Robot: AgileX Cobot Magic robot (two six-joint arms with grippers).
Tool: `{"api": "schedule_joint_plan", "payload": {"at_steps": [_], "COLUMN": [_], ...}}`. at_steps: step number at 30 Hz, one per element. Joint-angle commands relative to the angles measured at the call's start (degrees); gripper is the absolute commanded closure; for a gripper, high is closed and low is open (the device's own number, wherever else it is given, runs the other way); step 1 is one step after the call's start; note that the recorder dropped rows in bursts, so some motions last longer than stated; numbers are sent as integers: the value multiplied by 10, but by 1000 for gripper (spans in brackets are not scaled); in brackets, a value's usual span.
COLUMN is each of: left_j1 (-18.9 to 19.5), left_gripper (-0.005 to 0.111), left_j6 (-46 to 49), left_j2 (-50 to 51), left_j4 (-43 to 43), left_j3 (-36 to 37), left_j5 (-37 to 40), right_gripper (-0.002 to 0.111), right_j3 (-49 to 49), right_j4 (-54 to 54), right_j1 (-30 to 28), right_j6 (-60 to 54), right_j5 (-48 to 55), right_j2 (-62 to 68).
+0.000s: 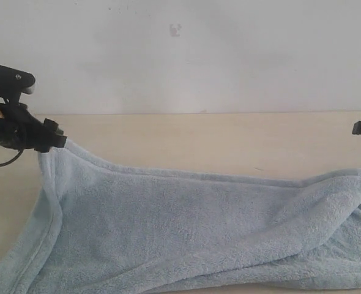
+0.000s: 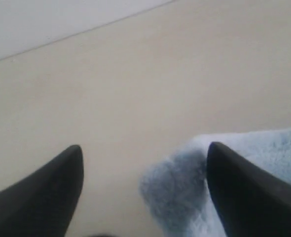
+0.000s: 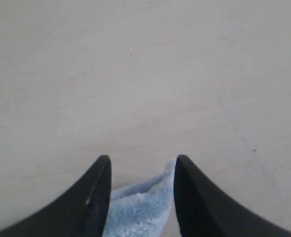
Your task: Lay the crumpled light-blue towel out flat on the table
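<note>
The light-blue towel [image 1: 186, 233] lies stretched wide across the beige table [image 1: 199, 141], still creased, with a fold along its left side. Its far-left corner rises up to my left gripper [image 1: 58, 142]. In the left wrist view that gripper [image 2: 145, 146] stands wide open, and the towel corner [image 2: 175, 192] leans against one finger [image 2: 244, 192]. My right gripper [image 1: 359, 130] hovers at the right edge, just above the towel's far-right corner. In the right wrist view it [image 3: 143, 157] is open a smaller way, with a towel tip [image 3: 135, 210] between its fingers.
A plain white wall [image 1: 199, 55] stands behind the table's far edge. Bare tabletop [image 1: 229, 138] stretches between the towel and the wall. The towel's near edge runs out of the exterior view at the bottom.
</note>
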Motion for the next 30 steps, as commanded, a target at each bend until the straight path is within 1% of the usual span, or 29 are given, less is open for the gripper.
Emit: {"api": "schedule_joint_plan", "payload": {"at_steps": [1, 3, 4, 6, 7, 8, 9, 10, 11, 13, 14, 15, 18, 19, 20, 21, 22, 24, 28, 30], "left_j1": [1, 1, 1, 0, 0, 0, 0, 0, 0, 0, -3, -8, -43, -59, -77, -93, -107, -121, -123, -123], "left_gripper": [35, 35, 35, 36, 41, 49, 57, 69, 81, 103, 102, 102, 102, 102, 102, 103, 103, 103, 103, 103], "left_j6": [-39, -42, -57, -88, -101, -106, -106, -106, -106, -96, -62, -29, 142, 222, 302, 371, 408, 411, 361, 339], "left_j2": [-57, -112, -145, -194, -205, -213, -216, -218, -219, -219, -219, -219, -219, -219, -219, -219, -219, -219, -212, -201], "left_j4": [-2, -2, -2, -5, -9, -20, -31, -44, -61, -97, -130, -166, -321, -379, -418, -435, -440, -426, -399, -394], "left_j3": [-21, -26, -28, -29, -29, -29, -29, -25, -18, 9, 28, 45, 104, 122, 136, 144, 151, 155, 155, 155], "left_j5": [6, 6, 25, 102, 143, 190, 218, 274, 305, 356, 367, 372, 373, 376, 384, 393, 395, 377, 313, 306], "right_gripper": [66, 66, 66, 67, 67, 67, 68, 71, 77, 96, 107, 108, 108, 108, 108, 108, 108, 108, 108, 108], "right_j3": [-32, -50, -59, -63, -62, -62, -62, -62, -56, -28, -9, 14, 90, 113, 139, 161, 178, 199, 203, 203], "right_j4": [26, 52, 51, 51, 51, 50, 49, 46, 43, 37, 26, 12, -5, -10, -17, -21, -21, -21, -21, -21], "right_j1": [1, 1, 1, 5, 7, 11, 18, 24, 32, 46, 53, 58, 57, 57, 57, 57, 57, 57, 57, 57], "right_j6": [5, 5, 1, -29, -37, -48, -59, -63, -64, -70, -71, -66, -48, -36, -21, -16, -13, -13, -13, -13], "right_j5": [68, 106, 133, 194, 214, 244, 274, 295, 314, 321, 318, 310, 270, 252, 228, 213, 211, 224, 257, 261], "right_j2": [-57, -102, -125, -172, -181, -188, -192, -194, -194, -194, -194, -194, -199, -203, -208, -213, -217, -218, -218, -218]}}
